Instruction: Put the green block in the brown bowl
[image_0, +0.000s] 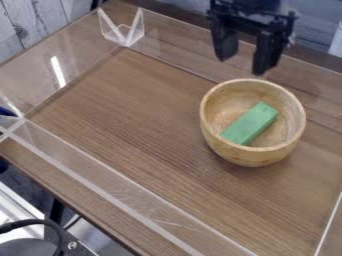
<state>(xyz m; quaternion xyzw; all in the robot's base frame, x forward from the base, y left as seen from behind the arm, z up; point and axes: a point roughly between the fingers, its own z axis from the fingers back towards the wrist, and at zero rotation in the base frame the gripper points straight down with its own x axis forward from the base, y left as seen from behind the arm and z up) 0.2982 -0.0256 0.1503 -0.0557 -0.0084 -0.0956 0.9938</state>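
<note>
The green block (250, 124) lies flat inside the brown bowl (221, 139), slanted from lower left to upper right. The bowl sits on the wooden tabletop at the right. My black gripper (249, 56) hangs above the table just behind the bowl's far rim, pointing down. Its two fingers are spread apart with nothing between them, so it is open. It touches neither the block nor the bowl.
A low clear plastic wall (120, 205) rings the wooden table surface (120, 120). A clear plastic bracket (122, 27) stands at the back left corner. A dark cable and stand (34, 240) show at the bottom left, outside the wall.
</note>
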